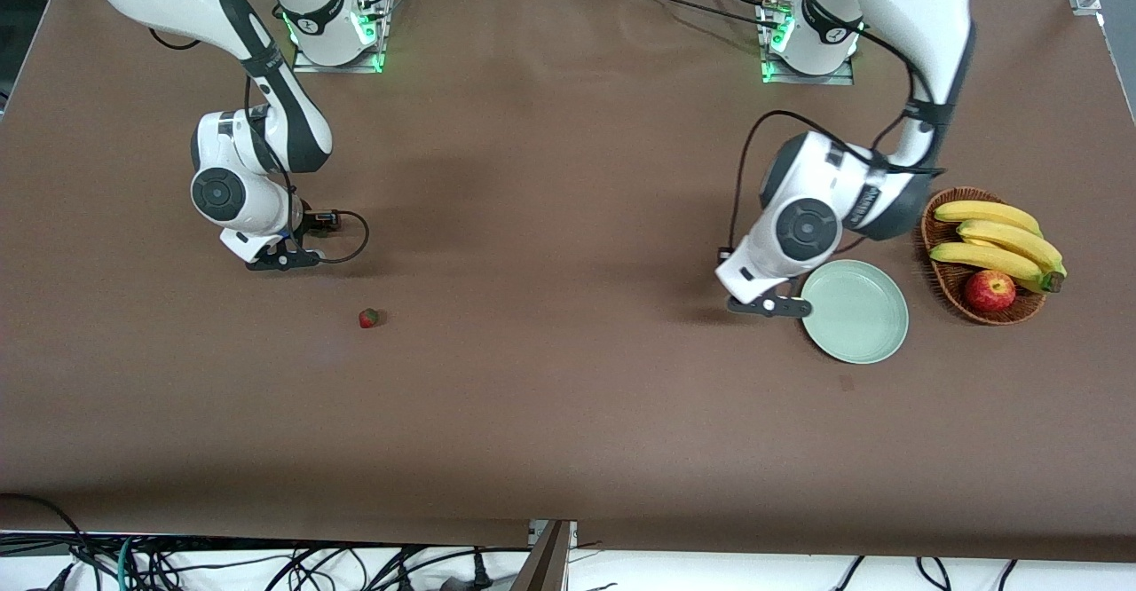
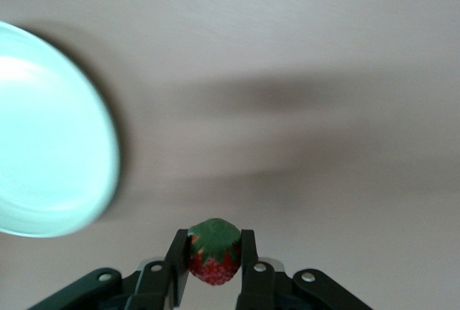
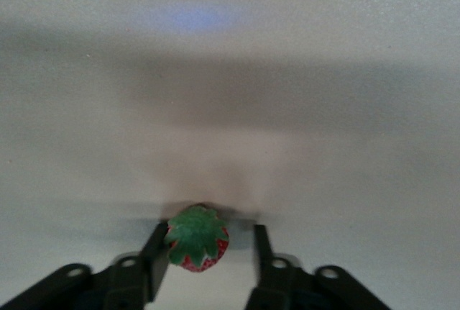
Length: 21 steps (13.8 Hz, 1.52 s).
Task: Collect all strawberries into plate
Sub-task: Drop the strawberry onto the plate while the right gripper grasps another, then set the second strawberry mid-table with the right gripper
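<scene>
Red strawberry pinched in left pincer, hidden from front

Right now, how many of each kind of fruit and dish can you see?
Strawberries: 3 (one on the table, one in the left end effector, one between the right end effector's fingers)
Bananas: 3
Apple: 1
Plate: 1
Wicker basket: 1
Total: 9
</scene>
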### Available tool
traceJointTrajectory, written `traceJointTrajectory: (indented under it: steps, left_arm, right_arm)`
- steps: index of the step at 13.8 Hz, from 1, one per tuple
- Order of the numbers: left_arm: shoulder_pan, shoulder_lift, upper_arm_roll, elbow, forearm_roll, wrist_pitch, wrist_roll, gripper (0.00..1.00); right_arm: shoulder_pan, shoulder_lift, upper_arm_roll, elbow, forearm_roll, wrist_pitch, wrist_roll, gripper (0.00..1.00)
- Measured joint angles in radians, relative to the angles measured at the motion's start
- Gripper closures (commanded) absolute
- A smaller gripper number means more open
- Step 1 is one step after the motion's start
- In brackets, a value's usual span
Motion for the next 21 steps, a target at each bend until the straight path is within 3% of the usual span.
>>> traceJointTrajectory:
  steps: [1,7,11,13,14,16,21]
  left_arm:
    - [0.029,0.000,0.001,0.005,0.015,-0.007,0.059,0.95]
    - [0.199,0.013,0.002,0.005,0.044,0.016,0.459,0.92]
    - [0.289,0.088,0.003,0.003,0.045,0.150,0.728,0.86]
    - [0.320,0.129,0.003,0.003,0.045,0.203,0.810,0.71]
    - [0.328,0.144,0.002,0.004,0.045,0.216,0.831,0.55]
    - [0.330,0.155,0.001,0.006,0.045,0.226,0.860,0.00]
    - [0.330,0.132,-0.005,0.036,0.045,0.225,0.878,0.00]
  right_arm:
    - [0.000,0.000,0.000,0.000,0.000,0.001,0.000,1.00]
    - [0.000,-0.003,0.011,0.019,0.001,0.019,0.000,1.00]
    - [0.013,-0.001,0.128,0.142,0.058,0.022,0.005,1.00]
    - [0.034,0.026,0.200,0.213,0.091,0.022,0.075,1.00]
    - [0.056,0.051,0.230,0.259,0.092,0.023,0.157,1.00]
    - [0.128,0.127,0.271,0.387,0.093,0.029,0.341,1.00]
    - [0.358,0.384,0.286,0.779,0.093,0.048,0.763,1.00]
